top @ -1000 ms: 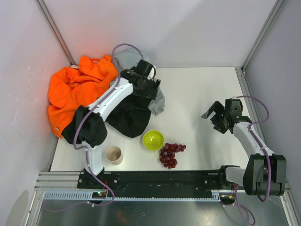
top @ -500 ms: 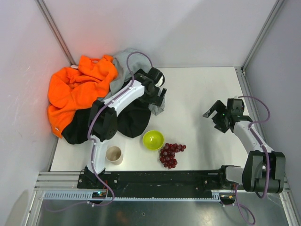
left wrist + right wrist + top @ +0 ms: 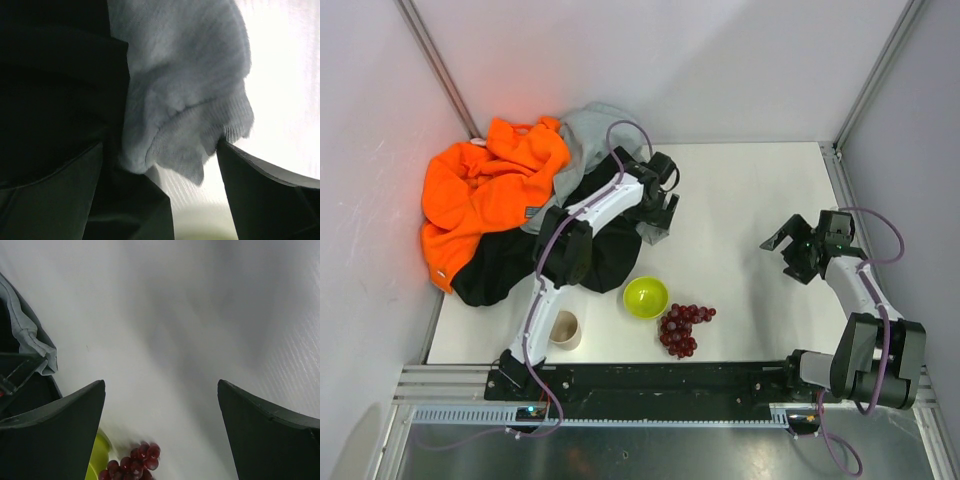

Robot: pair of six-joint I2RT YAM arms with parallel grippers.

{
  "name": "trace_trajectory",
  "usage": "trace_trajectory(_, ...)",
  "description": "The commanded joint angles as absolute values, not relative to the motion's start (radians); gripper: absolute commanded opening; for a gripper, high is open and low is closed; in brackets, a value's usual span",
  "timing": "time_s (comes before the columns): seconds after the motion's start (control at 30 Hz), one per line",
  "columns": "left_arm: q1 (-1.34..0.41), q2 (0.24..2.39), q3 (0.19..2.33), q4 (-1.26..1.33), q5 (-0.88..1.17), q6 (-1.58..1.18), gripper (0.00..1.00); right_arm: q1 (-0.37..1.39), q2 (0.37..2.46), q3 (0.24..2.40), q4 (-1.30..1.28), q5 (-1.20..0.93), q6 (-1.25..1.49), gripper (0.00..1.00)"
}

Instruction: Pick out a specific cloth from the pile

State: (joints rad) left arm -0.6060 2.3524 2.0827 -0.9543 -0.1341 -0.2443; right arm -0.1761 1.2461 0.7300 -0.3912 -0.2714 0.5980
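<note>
Partly, an arm (image 3: 607, 200) covers the cloth (image 3: 610, 268); left end effector (image 3: 665, 212) and right end effector (image 3: 783, 254) gape.

The right gripper (image 3: 161, 385) presents its two dark fingers (image 3: 55, 425) spread wide apart, with only bare white table (image 3: 200, 315) between them. To the left lies an edge of the pile (image 3: 30, 337), a grey hem against dark fabric. Left and nearer sit a green bowl (image 3: 97, 460) and, just beside it, red grapes (image 3: 135, 462).
</note>
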Motion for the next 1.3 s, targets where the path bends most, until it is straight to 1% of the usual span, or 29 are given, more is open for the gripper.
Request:
trace_trajectory(0.0, -0.624, 2.418, 2.146, -0.971, -0.217, -0.221, 1.00, -0.184, 1.265, 0.770, -0.396, -0.334, 0.571, 0.99)
trace_trajectory(0.07, -0.631, 2.445, 2.145, -0.972, -0.237, -0.207, 0.99, -0.184, 1.268, 0.771, -0.396, -0.347, 0.568, 0.99)
trace_trajectory(0.1, -0.632, 2.455, 2.143, -0.973, -0.238, -0.202, 0.96, -0.184, 1.271, 0.771, -0.396, -0.352, 0.565, 0.99)
trace_trajectory(0.17, -0.632, 2.466, 2.137, -0.975, -0.236, -0.194, 0.85, -0.185, 1.273, 0.771, -0.397, -0.362, 0.560, 0.99)
trace_trajectory(0.2, -0.633, 2.469, 2.135, -0.975, -0.235, -0.190, 0.76, -0.185, 1.274, 0.773, -0.400, -0.365, 0.558, 0.99)
trace_trajectory(0.33, -0.633, 2.446, 2.142, -0.975, -0.251, -0.182, 0.31, -0.186, 1.278, 0.778, -0.413, -0.369, 0.547, 0.99)
trace_trajectory(0.4, -0.633, 2.422, 2.147, -0.975, -0.280, -0.178, 0.17, -0.186, 1.278, 0.779, -0.416, -0.371, 0.548, 0.99)
trace_trajectory(0.47, -0.632, 2.391, 2.146, -0.977, -0.321, -0.173, 0.07, -0.186, 1.279, 0.780, -0.418, -0.373, 0.550, 0.99)
trace_trajectory(0.5, -0.633, 2.372, 2.144, -0.977, -0.344, -0.173, 0.04, -0.186, 1.278, 0.780, -0.418, -0.375, 0.551, 0.99)
trace_trajectory(0.57, -0.632, 2.326, 2.137, -0.977, -0.393, -0.170, 0.02, -0.186, 1.278, 0.781, -0.418, -0.376, 0.554, 0.99)
trace_trajectory(0.77, -0.621, 2.170, 2.136, -0.978, -0.493, -0.175, 0.01, -0.186, 1.272, 0.780, -0.415, -0.381, 0.560, 0.99)
trace_trajectory(1.0, -0.528, 1.961, 2.086, -0.982, -0.507, -0.208, 0.01, -0.179, 1.269, 0.780, -0.412, -0.385, 0.565, 0.99)
trace_trajectory(1.1, -0.467, 1.875, 2.009, -0.980, -0.503, -0.220, 0.01, -0.173, 1.270, 0.780, -0.412, -0.384, 0.565, 0.99)
trace_trajectory(1.27, -0.376, 1.796, 1.787, -0.980, -0.512, -0.236, 0.01, -0.157, 1.279, 0.780, -0.406, -0.387, 0.565, 0.99)
